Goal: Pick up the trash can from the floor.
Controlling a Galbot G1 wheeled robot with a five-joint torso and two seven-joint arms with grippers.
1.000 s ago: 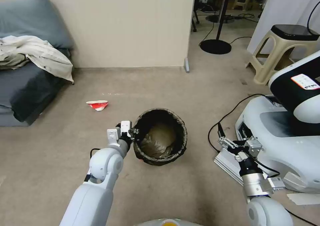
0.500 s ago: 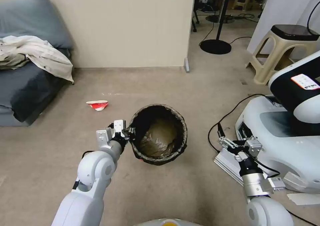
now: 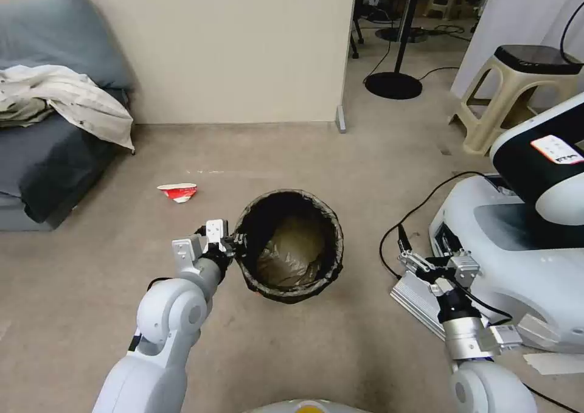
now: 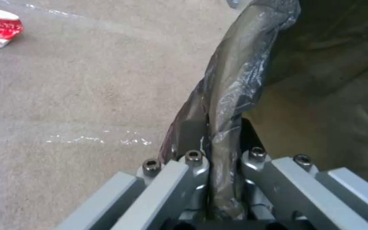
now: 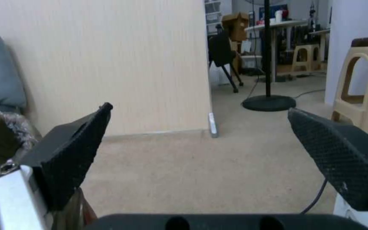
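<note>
Clearly the trash can (image 3: pixel 289 253) is a light, fairly empty thing: a small round bin lined with a thin dark bag folded over its rim, with only crumpled liner visible inside, so weight should be no trouble, though the film is slick and soft and could slide or stretch under a pinch. The stiff rim beneath the bag looks like the sensible place to take hold, and that is where the left gripper (image 3: pixel 234 242) is, at the can's left edge. In the left wrist view its fingers (image 4: pixel 192 159) are clenched on the bag-covered rim, one finger outside the wall and the other inside, with the liner bunched between them. The can is being lifted off the floor (image 3: pixel 340 176), upright or nearly so, near the crumpled red-and-white paper cup (image 3: pixel 178 191). The right gripper (image 3: pixel 433 267) hangs idle off to the right, well apart from the can, its fingers (image 5: pixel 333 150) spread wide on nothing.
</note>
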